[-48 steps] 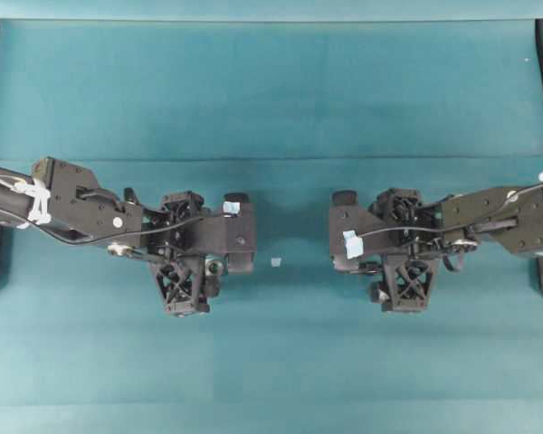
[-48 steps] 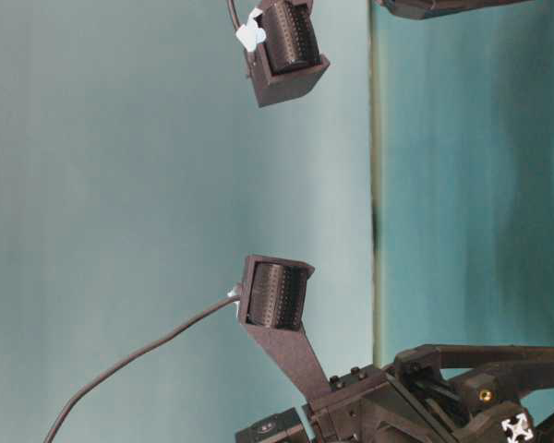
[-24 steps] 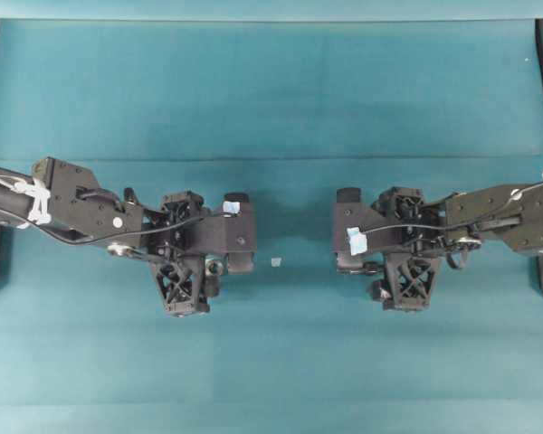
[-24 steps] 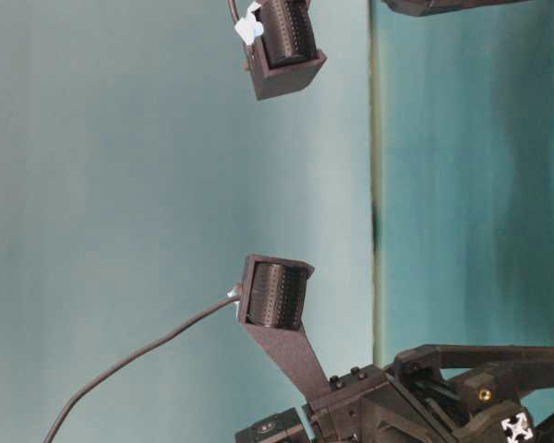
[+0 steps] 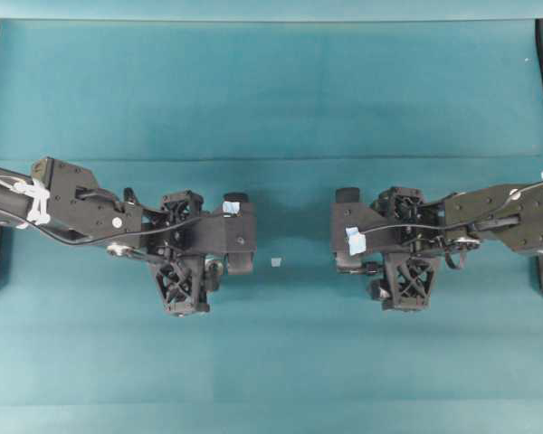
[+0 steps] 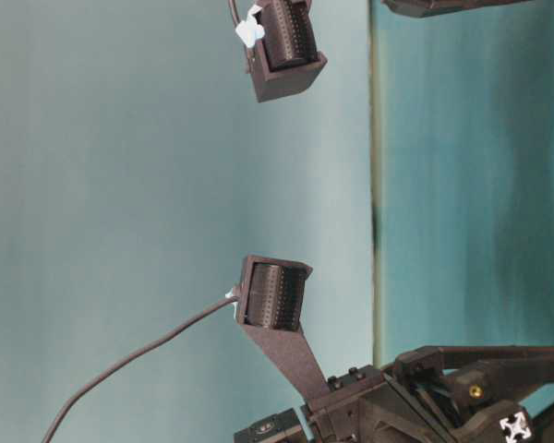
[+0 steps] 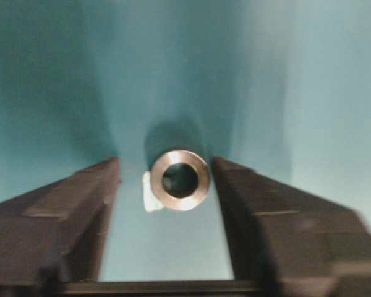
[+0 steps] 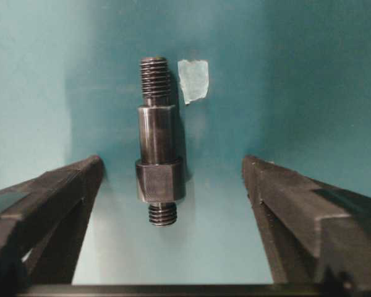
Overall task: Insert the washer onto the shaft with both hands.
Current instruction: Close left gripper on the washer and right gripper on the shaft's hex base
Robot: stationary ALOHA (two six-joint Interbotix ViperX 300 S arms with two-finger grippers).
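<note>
- From above we see both arms low over the teal table (image 5: 271, 362), left gripper (image 5: 238, 233) and right gripper (image 5: 347, 231) facing each other across the middle, well apart.
- A small pale tape scrap (image 5: 274, 262) sits on the table between the two.
- Left wrist view: the washer (image 7: 180, 179) lies flat on the table right between the two fingers (image 7: 68, 210), dark hole facing up at us. There's a gap on each side, narrower on the right, so the jaws are part open and not gripping it.
- Another pale scrap (image 7: 148, 192) pokes out from the washer's left edge.
- Right wrist view: the shaft (image 8: 157, 142) lies on the table pointing away from the camera, threaded at both ends, thick collar nearer us. It sits closer to the left finger (image 8: 43, 204) than the right one, touching neither. Jaws open wide, holding nothing.
- Tape bit (image 8: 193, 80) lies just right of the shaft's far threaded end.
- The table-level view is turned sideways and shows only the wrist cameras, a cable and bits of the arms, no parts.
</note>
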